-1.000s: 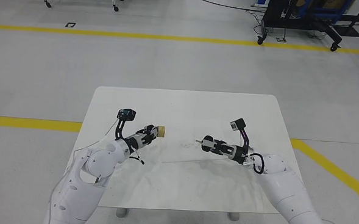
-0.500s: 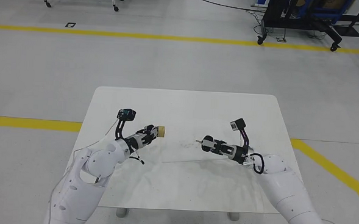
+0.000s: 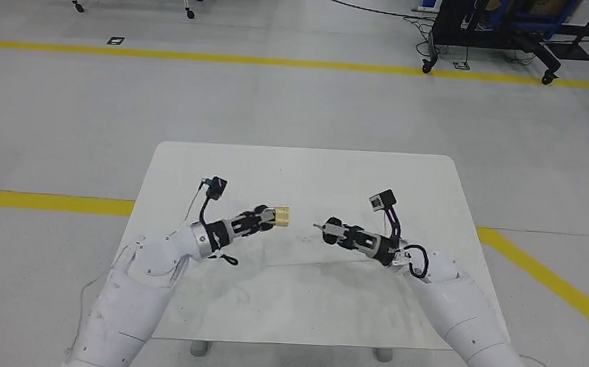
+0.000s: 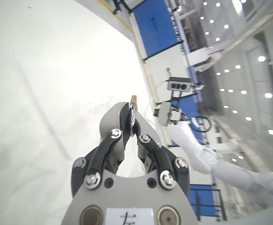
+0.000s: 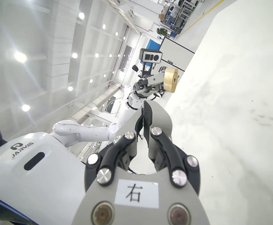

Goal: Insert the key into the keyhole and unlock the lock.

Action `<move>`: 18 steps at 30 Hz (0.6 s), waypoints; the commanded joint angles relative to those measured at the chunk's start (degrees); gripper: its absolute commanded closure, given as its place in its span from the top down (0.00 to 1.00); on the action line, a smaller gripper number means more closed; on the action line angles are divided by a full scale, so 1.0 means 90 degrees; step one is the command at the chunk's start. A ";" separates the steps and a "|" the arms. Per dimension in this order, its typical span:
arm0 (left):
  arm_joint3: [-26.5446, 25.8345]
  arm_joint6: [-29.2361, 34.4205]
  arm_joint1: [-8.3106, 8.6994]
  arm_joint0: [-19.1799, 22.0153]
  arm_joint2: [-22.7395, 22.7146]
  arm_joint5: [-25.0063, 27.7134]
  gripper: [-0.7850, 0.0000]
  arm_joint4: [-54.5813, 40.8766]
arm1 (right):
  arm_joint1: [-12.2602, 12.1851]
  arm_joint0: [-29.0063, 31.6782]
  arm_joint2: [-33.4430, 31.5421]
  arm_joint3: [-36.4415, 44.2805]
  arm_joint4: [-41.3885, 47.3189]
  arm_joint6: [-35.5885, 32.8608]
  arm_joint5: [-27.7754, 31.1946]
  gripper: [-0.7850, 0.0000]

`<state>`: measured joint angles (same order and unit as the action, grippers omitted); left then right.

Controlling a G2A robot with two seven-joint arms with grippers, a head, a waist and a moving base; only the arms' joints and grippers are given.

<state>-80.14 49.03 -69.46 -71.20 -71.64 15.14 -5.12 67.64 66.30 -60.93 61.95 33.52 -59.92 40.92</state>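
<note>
Both arms are hovering above the counter (image 3: 375, 178), bent inward, their hands facing each other, near but apart. The left hand (image 3: 265, 220) is clamping the brass lock (image 3: 283, 217). The right hand (image 3: 329, 228) is pinching the key (image 3: 317, 226), whose tip is poking out. The right wrist view is showing the keyhole (image 5: 175, 80) facing it.

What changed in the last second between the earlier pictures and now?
The left gripper, shut on the lock, moved toward the middle of the table. The right gripper, shut on the key, edged toward it, so the gap between the two narrowed. Both grips stayed as they were, and the key and the lock are still apart.
</note>
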 commanded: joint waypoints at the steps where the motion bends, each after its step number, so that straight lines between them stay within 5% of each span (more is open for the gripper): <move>1: 0.0592 0.0499 -0.0052 0.0310 0.0130 0.0187 0.00 -0.0994 | 0.0080 -0.0115 0.0124 -0.0153 0.0502 -0.0047 0.0056 0.00; 10: 0.2374 0.1960 -0.0325 0.1368 0.0905 0.0747 0.00 -0.2565 | 0.0525 -0.0827 0.0731 -0.1137 0.1432 0.0196 0.0578 0.00; 18: 0.3052 0.2439 -0.0388 0.1689 0.0994 0.1034 0.00 -0.2998 | 0.0842 -0.1362 0.1112 -0.1938 0.1653 0.0226 0.0608 0.00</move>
<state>-53.01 70.61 -72.92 -56.16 -62.75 24.30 -31.82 75.03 54.62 -51.08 45.56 48.78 -58.11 46.17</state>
